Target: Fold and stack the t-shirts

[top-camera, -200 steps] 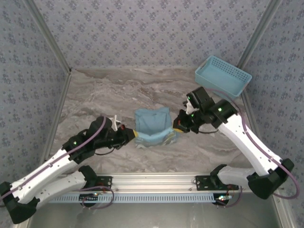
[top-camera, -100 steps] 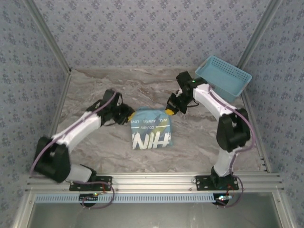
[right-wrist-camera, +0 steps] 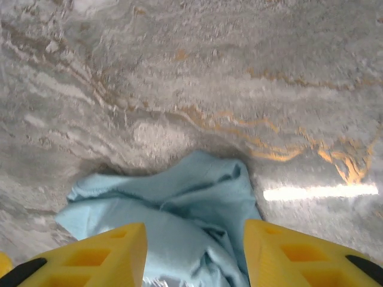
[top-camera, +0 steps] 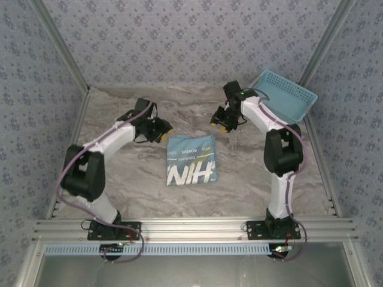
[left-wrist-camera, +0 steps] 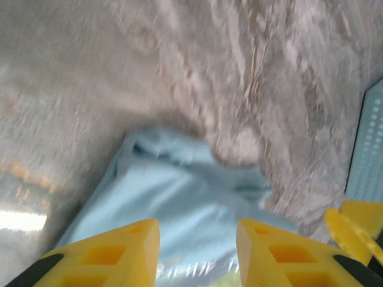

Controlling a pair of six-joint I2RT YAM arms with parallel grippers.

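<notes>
The light blue t-shirt (top-camera: pixel 190 160) lies folded in a rectangle at the table's middle, white lettering and dark streaks facing up. My left gripper (top-camera: pixel 161 128) hovers just off its far left corner, and my right gripper (top-camera: pixel 222 122) just off its far right corner. Both are open and clear of the cloth. In the left wrist view the yellow fingers (left-wrist-camera: pixel 139 251) stand apart over a rumpled edge of the t-shirt (left-wrist-camera: pixel 179 203). In the right wrist view the gripper (right-wrist-camera: pixel 194 257) is open above a bunched corner of the t-shirt (right-wrist-camera: pixel 179 203).
A light blue lattice basket (top-camera: pixel 281 95) sits at the far right corner, close behind the right arm; its edge (left-wrist-camera: pixel 365 149) shows in the left wrist view. The marble table (top-camera: pixel 119 179) is walled by patterned panels on three sides.
Both grippers carried the shirt's near edge to the far side, turning the print face up. They then opened, let go and drew back from the far corners.
</notes>
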